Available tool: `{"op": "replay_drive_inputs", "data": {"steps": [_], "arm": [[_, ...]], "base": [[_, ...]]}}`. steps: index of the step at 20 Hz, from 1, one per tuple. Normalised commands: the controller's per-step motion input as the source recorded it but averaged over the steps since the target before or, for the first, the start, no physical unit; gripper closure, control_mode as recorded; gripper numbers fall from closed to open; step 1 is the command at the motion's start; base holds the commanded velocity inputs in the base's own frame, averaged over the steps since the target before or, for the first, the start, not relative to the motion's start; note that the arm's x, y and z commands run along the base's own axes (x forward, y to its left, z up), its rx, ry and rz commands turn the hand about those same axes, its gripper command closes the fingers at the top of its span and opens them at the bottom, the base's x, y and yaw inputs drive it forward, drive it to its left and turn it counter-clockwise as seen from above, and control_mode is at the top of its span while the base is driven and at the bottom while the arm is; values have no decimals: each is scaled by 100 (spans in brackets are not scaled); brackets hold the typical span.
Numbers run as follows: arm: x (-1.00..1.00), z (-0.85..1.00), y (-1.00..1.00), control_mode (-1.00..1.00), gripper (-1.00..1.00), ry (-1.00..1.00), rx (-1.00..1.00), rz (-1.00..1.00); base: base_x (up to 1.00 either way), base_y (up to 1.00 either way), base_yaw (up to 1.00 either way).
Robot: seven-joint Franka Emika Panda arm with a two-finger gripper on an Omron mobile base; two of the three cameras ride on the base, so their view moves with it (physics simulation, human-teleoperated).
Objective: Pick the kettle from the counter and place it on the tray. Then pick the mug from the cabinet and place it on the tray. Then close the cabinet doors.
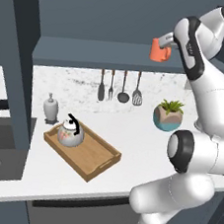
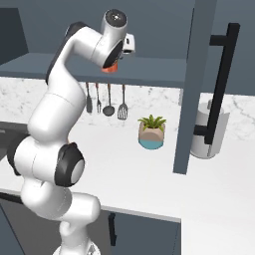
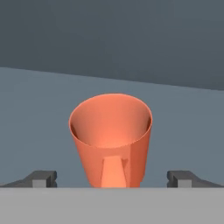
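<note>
White marble surface (image 1: 144,152) carrying the tray (image 1: 100,161) near its left end, kettle (image 1: 71,132) sitting in the tray's back corner, claw (image 3: 112,178) hanging open around the mug (image 3: 111,139) on the cabinet (image 1: 91,52) shelf.

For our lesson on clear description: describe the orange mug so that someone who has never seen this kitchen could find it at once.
Look up at the wide dark slate-blue wall cabinet above the long white marble-look counter. On its shelf, above the hanging black utensils, stands the plain orange cylindrical mug, between the open fingers of the robot's gripper. Nothing else here is orange.
</note>
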Motion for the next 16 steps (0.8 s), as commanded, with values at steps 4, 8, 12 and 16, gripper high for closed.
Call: {"op": "replay_drive_inputs", "data": {"steps": [4,8,12,16], "arm": [[10,-3,0,-100,-100,5,0,2],[0,-8,2,-100,100,2,0,1],[0,-15,0,-100,100,3,0,0],[0,-15,0,-100,100,2,0,1]], "base": [[0,0,0],[0,0,0],[0,0,0],[0,0,0]]}}
